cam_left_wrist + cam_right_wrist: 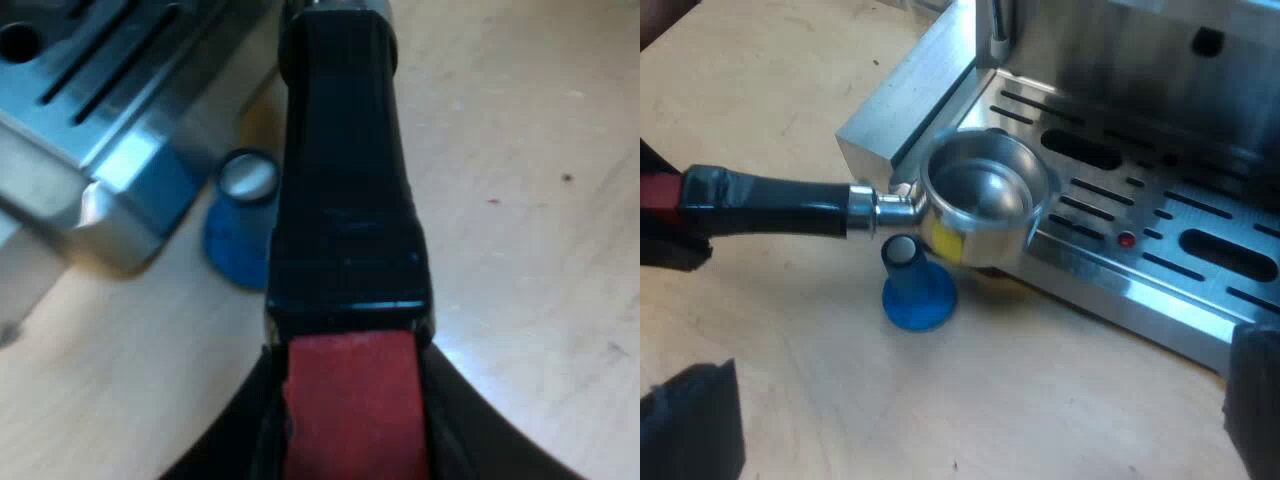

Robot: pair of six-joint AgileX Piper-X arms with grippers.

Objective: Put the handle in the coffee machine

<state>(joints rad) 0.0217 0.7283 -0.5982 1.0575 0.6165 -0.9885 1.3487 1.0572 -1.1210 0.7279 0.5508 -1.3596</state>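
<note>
The metal holder (985, 195) hangs level with its round basket over the corner of the espresso machine's drip tray (1160, 250). Its dark handle (345, 170) runs back to the red end (350, 400), where my left gripper (350, 420) is shut on it, one black finger (225, 445) on each side. In the right wrist view the left gripper (660, 235) is at the handle's red end. My right gripper (970, 420) stands open above the table, away from the holder, nothing between its fingers (690, 425).
A blue tamper (917, 285) stands upright on the wooden table (790, 330), just under the holder's neck and close to the drip tray's corner. The slotted steel tray (110, 90) and the machine's front rise beyond it.
</note>
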